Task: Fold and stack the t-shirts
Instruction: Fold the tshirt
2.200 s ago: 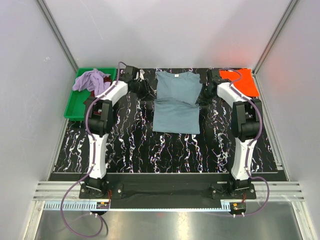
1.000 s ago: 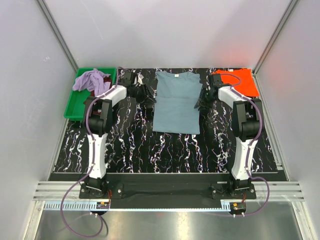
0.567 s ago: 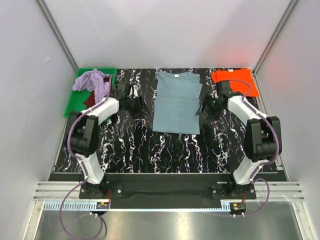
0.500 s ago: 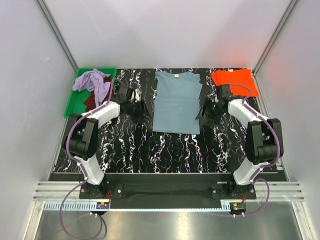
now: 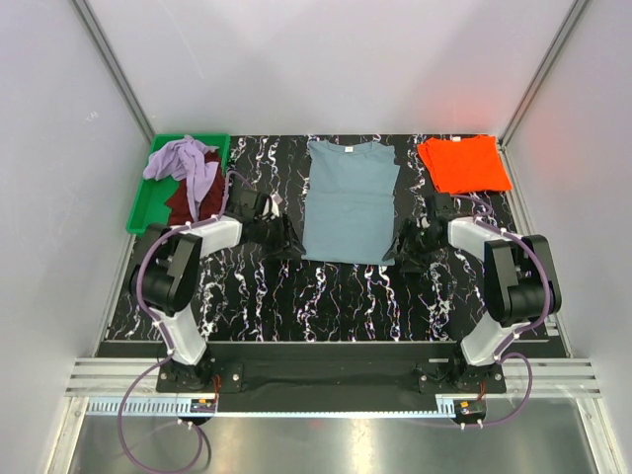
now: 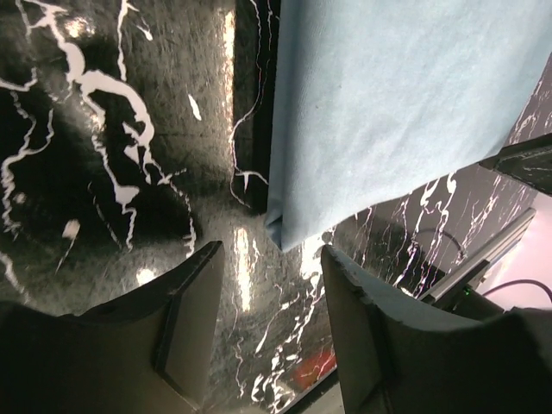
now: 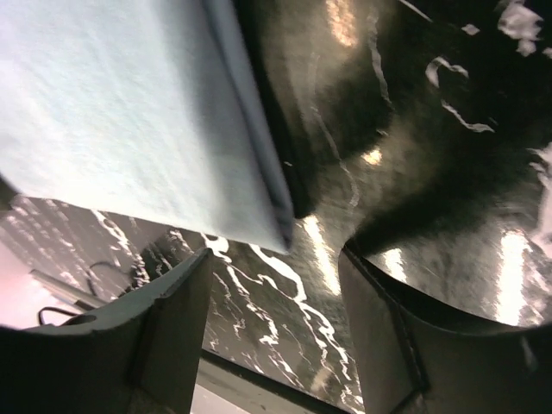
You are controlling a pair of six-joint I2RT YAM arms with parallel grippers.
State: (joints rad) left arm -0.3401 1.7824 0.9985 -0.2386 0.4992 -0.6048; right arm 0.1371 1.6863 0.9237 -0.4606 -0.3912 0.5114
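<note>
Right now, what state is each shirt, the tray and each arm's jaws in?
blue-grey shirt: flat, sleeves folded in, ungripped.
orange shirt: folded, far right corner.
lavender shirt: crumpled in tray.
maroon shirt: crumpled, partly under lavender.
green tray: holding both.
left gripper: jaws open, empty.
right gripper: jaws open, empty.

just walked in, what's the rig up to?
Both arms are working the blue-grey t-shirt, which lies flat mid-table with its sleeves folded in. The left tool and right tool sit open at its two near corners, holding nothing yet. An orange t-shirt lies folded at the far right. A lavender t-shirt and a maroon t-shirt are heaped in the green tray at far left.
</note>
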